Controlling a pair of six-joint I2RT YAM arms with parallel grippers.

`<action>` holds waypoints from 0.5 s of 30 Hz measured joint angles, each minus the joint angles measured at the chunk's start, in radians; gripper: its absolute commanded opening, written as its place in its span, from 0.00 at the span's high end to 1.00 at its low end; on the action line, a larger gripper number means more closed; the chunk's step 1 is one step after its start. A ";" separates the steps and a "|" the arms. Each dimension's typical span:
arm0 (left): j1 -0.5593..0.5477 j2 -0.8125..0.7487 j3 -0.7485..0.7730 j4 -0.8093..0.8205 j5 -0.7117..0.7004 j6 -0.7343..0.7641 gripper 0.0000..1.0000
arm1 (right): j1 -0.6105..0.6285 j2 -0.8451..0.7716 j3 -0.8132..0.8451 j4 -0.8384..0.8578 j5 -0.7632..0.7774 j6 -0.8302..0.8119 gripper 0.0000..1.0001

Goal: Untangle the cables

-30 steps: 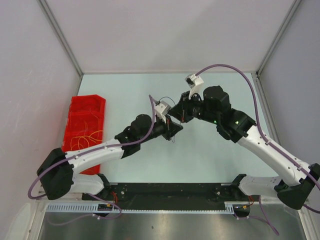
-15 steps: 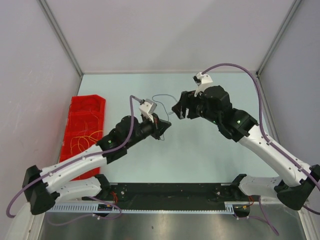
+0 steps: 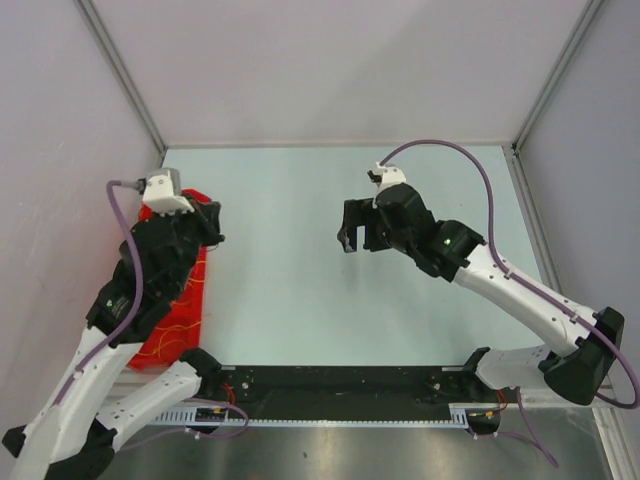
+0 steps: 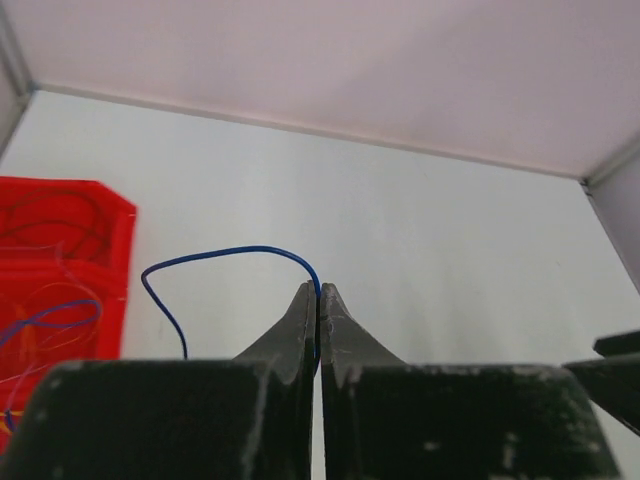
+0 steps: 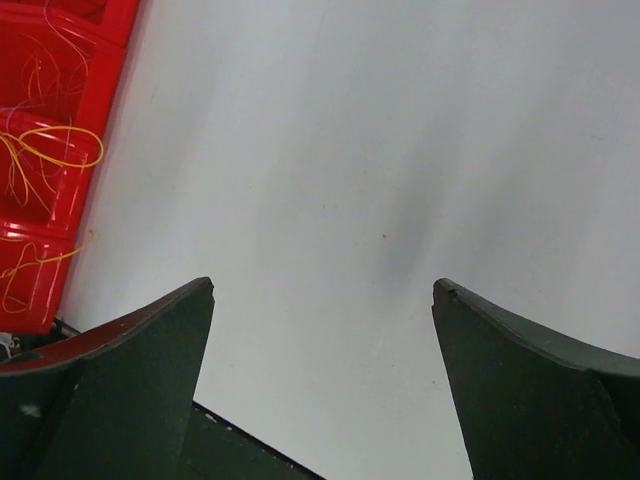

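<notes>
Left gripper (image 4: 318, 290) is shut tight, tips meeting, pinching the blue cable (image 4: 230, 250) right at the tips. In the left wrist view the cable arcs up and left from the pinch, then drops out of sight behind the fingers at lower left. The red tray (image 4: 112, 212) sits at the left edge of that view. The top view puts my left arm over it, in the left of the frame.

I read this step as dropping the freed cable in the tray. Plan: get the hanging loop fully inside the tray wall and go low before opening. Keep it off the orange cables (image 5: 60, 130) so it doesn't re-tangle.

Right gripper (image 5: 322, 286) is wide open and holds nothing, with bare table (image 5: 330, 150) between the fingers. It's mid-frame in the top view, well apart from the tray.
</notes>
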 measured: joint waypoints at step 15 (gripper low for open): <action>0.429 0.126 0.029 0.013 0.048 0.079 1.00 | 0.158 0.008 -0.263 0.090 0.009 0.082 0.09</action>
